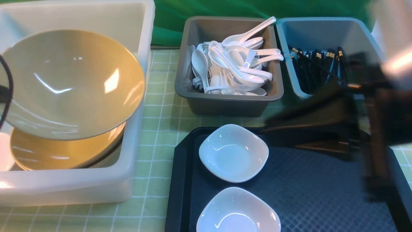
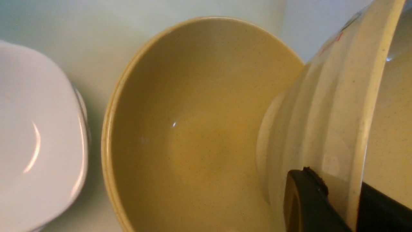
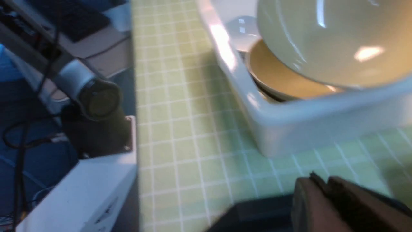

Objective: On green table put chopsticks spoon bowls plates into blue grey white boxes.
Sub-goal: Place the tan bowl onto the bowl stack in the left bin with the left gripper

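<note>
A wide tan bowl (image 1: 70, 83) hangs tilted over the big white box (image 1: 141, 29), above a second tan bowl (image 1: 64, 151) lying in it. My left gripper (image 2: 341, 185) is shut on the raised bowl's rim (image 2: 370, 96), with one finger outside the wall and one inside. Two white plates (image 1: 233, 153) (image 1: 238, 211) lie on a black tray. My right gripper (image 1: 266, 126), blurred, hovers shut and empty over the tray's far edge, and the right wrist view shows its fingertips (image 3: 317, 182) together. Spoons (image 1: 231, 64) fill the grey box (image 1: 228, 103). Chopsticks (image 1: 317, 66) lie in the blue box (image 1: 285, 35).
The black textured tray (image 1: 315, 193) sits at the front right on the green table (image 1: 161, 106). Another white dish (image 2: 38, 138) lies in the white box beside the lower bowl. A dark green cloth hangs behind the boxes. The left arm's base (image 3: 96, 106) stands past the table edge.
</note>
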You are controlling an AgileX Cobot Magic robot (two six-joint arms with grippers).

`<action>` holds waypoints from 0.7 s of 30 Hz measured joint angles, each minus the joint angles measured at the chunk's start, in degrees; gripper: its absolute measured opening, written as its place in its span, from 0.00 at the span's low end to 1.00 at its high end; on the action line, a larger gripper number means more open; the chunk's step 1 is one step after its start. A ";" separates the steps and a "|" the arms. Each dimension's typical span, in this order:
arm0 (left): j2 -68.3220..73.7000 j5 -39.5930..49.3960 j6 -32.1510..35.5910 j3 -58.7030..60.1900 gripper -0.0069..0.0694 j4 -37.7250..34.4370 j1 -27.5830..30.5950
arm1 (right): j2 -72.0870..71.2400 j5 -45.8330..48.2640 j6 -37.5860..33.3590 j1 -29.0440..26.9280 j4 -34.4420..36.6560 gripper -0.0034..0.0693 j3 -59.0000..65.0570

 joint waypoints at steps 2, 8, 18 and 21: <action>0.86 -0.47 -1.23 0.00 0.11 1.56 0.00 | 2.78 -0.99 0.00 2.89 -0.20 0.14 -2.39; 2.16 -3.85 -6.86 0.00 0.11 8.91 0.05 | 6.03 -1.48 0.00 7.29 -1.79 0.14 -5.16; 3.90 -5.38 -11.51 0.24 0.11 13.54 -0.19 | 6.15 -1.66 0.00 7.37 -2.18 0.16 -5.31; 5.13 -5.49 -13.53 0.24 0.12 13.71 -0.30 | 6.15 -1.60 0.00 7.37 -2.18 0.16 -5.31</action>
